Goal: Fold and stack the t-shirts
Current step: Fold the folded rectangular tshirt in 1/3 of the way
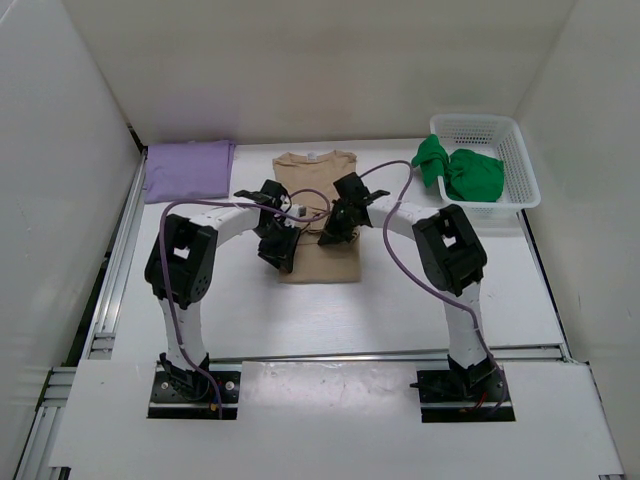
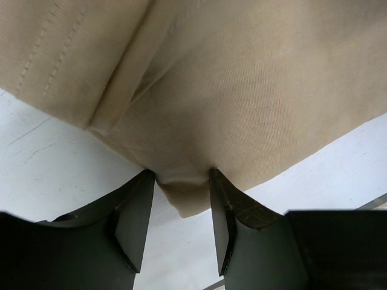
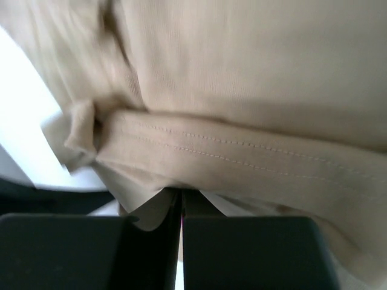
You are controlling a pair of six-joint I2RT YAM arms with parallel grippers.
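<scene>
Progress: purple shirt (image 1: 190, 168) folded; tan shirt (image 1: 315, 170) mid-fold, left claw (image 2: 181, 181) part open over it & right claw (image 3: 180, 199) pinching it; green shirt (image 1: 465, 172) untouched in basket (image 1: 478, 122); no stack yet.

The frame's centre is occupied by the tan shirt (image 1: 318, 170), with the left arm (image 1: 215, 220) and right arm (image 1: 400, 215) meeting over it. The upper left is blocked by the lavender shirt (image 1: 188, 168), the upper right by the basket (image 1: 525, 170). Bare worktop (image 1: 330, 320) is left across the lower middle.
</scene>
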